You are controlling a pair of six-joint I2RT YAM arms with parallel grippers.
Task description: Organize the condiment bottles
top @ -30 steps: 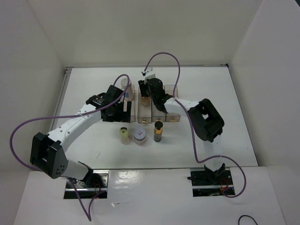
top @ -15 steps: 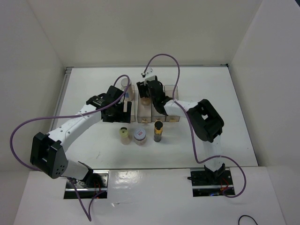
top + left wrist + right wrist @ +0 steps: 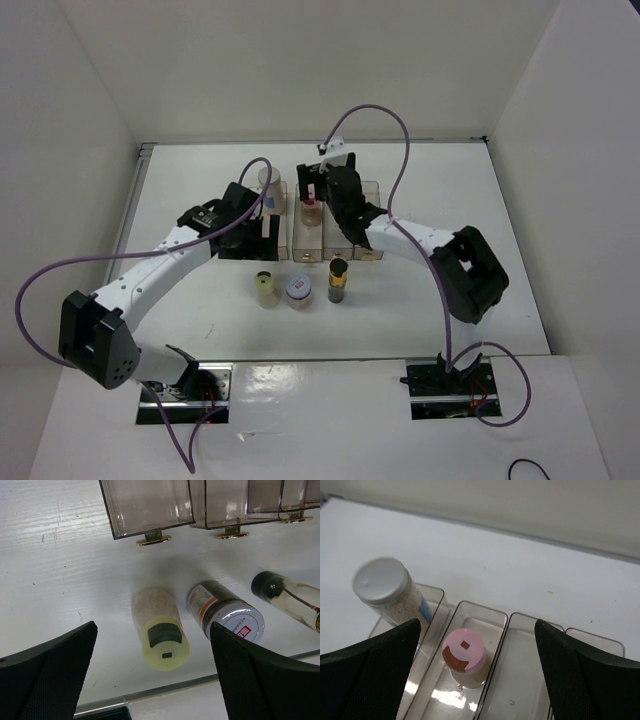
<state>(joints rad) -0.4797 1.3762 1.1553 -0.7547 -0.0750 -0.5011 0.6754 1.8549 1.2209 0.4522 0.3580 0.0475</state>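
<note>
Since a second ago the right hand (image 3: 476,625) has risen off the pink bottle (image 3: 464,652) and spread wide, holding nothing. Table (image 3: 513,235): white, carrying everything. Rack (image 3: 507,630): clear, four slots, the two right ones unfilled. White bottle (image 3: 382,587): upright in the leftmost slot. Pink bottle: upright in the second slot. Dark bottle (image 3: 290,597), yellow bottle (image 3: 160,635), jar (image 3: 227,615): standing in a row on the table just before the rack, jar between the other two. Left hand (image 3: 152,626): wide, empty, hovering above the yellow bottle. Handling, judged: all small, stiff, probably light; smooth round sides may slip, so grip across the body below the cap. Obstacles: the jar close beside the yellow bottle; narrow slot walls.
</note>
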